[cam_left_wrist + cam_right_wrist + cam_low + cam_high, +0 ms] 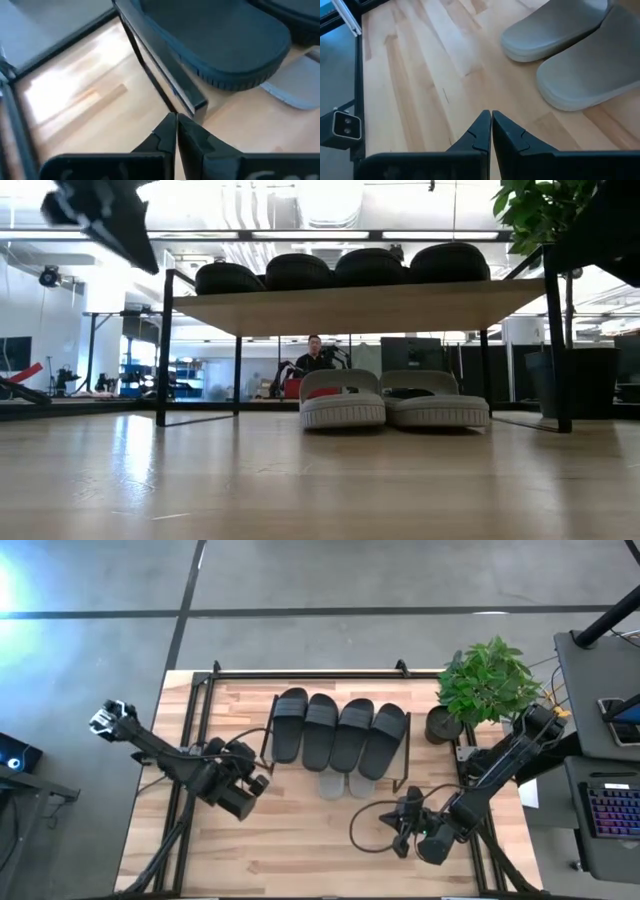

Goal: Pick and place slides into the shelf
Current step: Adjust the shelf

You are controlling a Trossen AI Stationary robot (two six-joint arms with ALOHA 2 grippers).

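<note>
I see the four dark slides [338, 732] lined up side by side on the shelf [360, 307], its pale wooden top board carried on a thin black metal frame; from desk height their rounded rubber straps bulge above the board like a row of humps. Under that board, on the desk [300, 840] of light butcher-block planks, the two light grey slides [394, 400] sit touching each other, thick-soled with ribbed edges and smooth matte uppers. My left gripper [176, 131] has its jaws clenched together on nothing, the dark angular tips meeting in a thin seam; just ahead of them runs the shelf's black frame bar, and beyond and above it the chunky treaded sole of the nearest dark slide, with a corner of a light grey slide off to one side. In the overhead view that left gripper [243, 797] hangs beside the shelf's left end, near but not touching it. My right gripper [491, 131] is likewise clenched and empty, over bare wood, with the pale pair lying ahead of the jaws and well apart from them. From above, the right gripper [403, 824] sits in front of the shelf's right end, and a leafy green potted plant [487, 682] stands beside it.
</note>
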